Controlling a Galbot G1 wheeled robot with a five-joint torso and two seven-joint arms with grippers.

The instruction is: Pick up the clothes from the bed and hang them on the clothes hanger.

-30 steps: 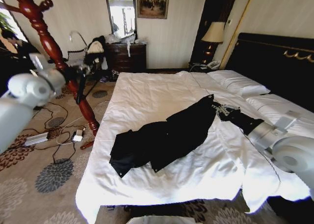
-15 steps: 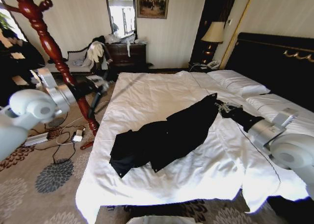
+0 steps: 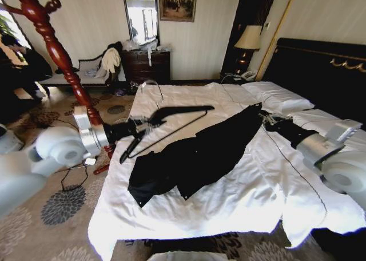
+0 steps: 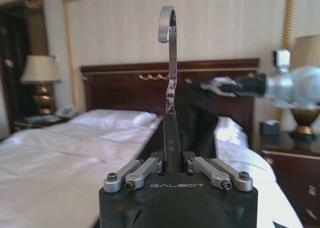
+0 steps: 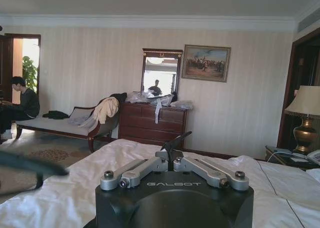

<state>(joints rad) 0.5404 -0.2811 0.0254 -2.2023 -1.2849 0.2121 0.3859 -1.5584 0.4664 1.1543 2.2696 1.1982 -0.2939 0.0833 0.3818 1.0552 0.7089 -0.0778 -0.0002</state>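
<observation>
The clothes (image 3: 200, 152), a black garment, lie spread across the white bed (image 3: 171, 215). My right gripper (image 3: 265, 119) is shut on their upper edge near the pillows and holds that corner raised; the pinched cloth (image 5: 173, 142) shows between the closed fingers. My left gripper (image 3: 137, 128) reaches over the bed's left side, shut on the black clothes hanger (image 3: 177, 115), which is held upright above the sheet just left of the clothes. Its silver hook (image 4: 169, 28) points up in the left wrist camera's view. That view also shows the lifted clothes (image 4: 197, 120) beyond the hanger.
A red-brown wooden coat stand (image 3: 54, 52) rises beside the bed on the left, with cables and power strips (image 3: 63, 158) on the carpet at its foot. Pillows (image 3: 280, 98) and the black headboard (image 3: 320, 72) are at the right. A bench and a dresser (image 3: 148, 66) line the far wall.
My left arm has swung from beside the coat stand to over the bed, bringing the hanger close to the clothes. The right gripper has lifted the garment's edge slightly higher.
</observation>
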